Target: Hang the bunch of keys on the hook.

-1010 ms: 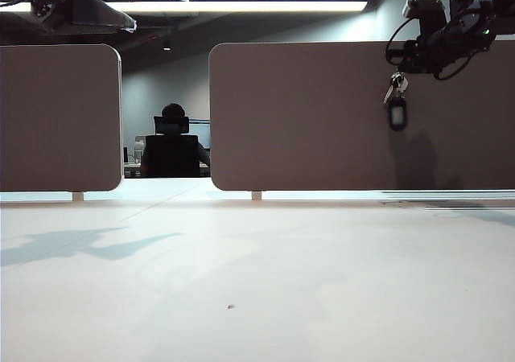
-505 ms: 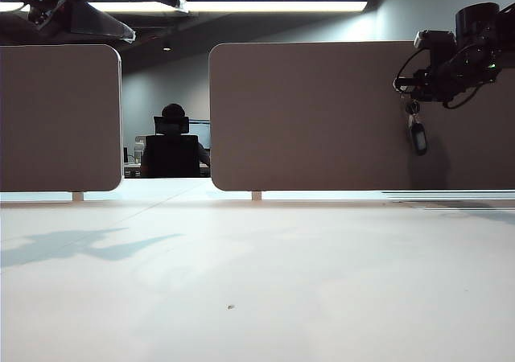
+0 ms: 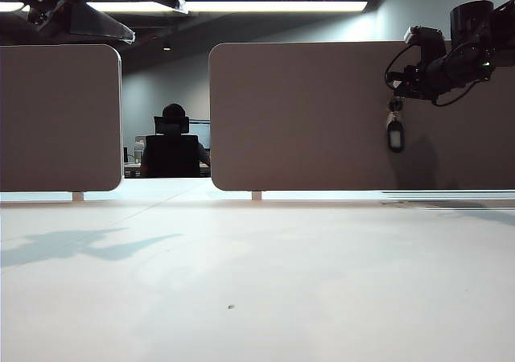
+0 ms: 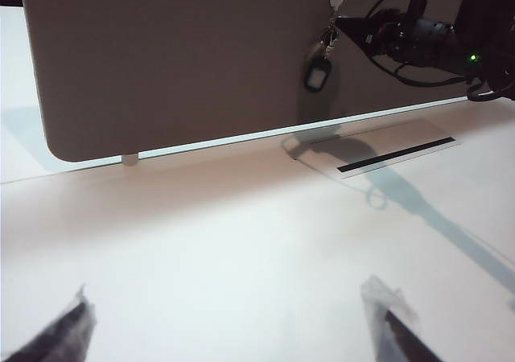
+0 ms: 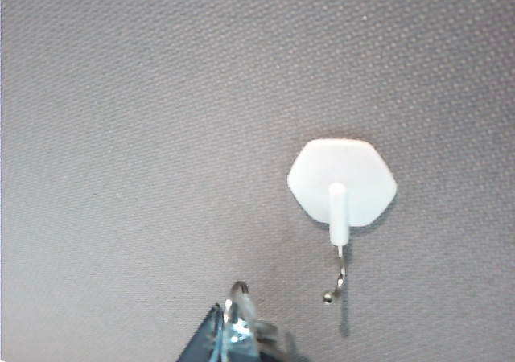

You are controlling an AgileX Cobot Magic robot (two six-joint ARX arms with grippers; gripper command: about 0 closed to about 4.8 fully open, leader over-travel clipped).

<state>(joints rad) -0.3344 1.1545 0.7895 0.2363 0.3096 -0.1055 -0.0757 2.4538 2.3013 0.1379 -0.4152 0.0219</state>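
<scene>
At upper right, the right gripper [image 3: 400, 91] is clenched on the bunch of keys [image 3: 394, 129], which hangs before the grey panel [image 3: 306, 113] near the hook [image 5: 342, 183]. The left gripper [image 4: 233, 330] stands released above the table [image 3: 257, 281].

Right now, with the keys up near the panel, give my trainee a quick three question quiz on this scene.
1. True or false: the bunch of silver keys with the black oval fob already hangs on the small white hexagonal hook.
2. Which gripper carries the keys?
A. left gripper
B. right gripper
3. Fill in: the hook is fixed to the grey ____.

Key
1. False: the hook's metal prong is bare, with the keys just beside it.
2. B, jaws shut on the ring; the left gripper waits open above the white table.
3. Divider panel.
</scene>
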